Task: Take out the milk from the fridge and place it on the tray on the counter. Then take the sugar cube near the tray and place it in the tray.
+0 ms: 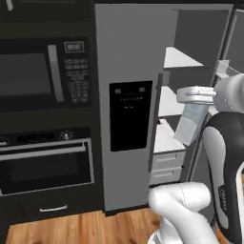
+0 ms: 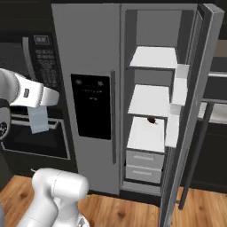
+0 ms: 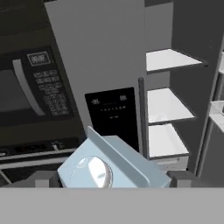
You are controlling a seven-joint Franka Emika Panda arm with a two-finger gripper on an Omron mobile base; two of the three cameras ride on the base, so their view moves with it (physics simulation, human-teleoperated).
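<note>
While clamped in the fingers (image 3: 113,178) — milk (image 3: 111,168), round cap plain from the hand alone

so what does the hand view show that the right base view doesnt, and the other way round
Hand view: the round cap on the milk carton's gabled top, seen close between the gripper fingers. Right base view: the fridge's open right door, two drawers, and a small dark object on the lowest shelf. Both: the held milk, the fridge's black display panel, white shelves, and the microwave.
</note>
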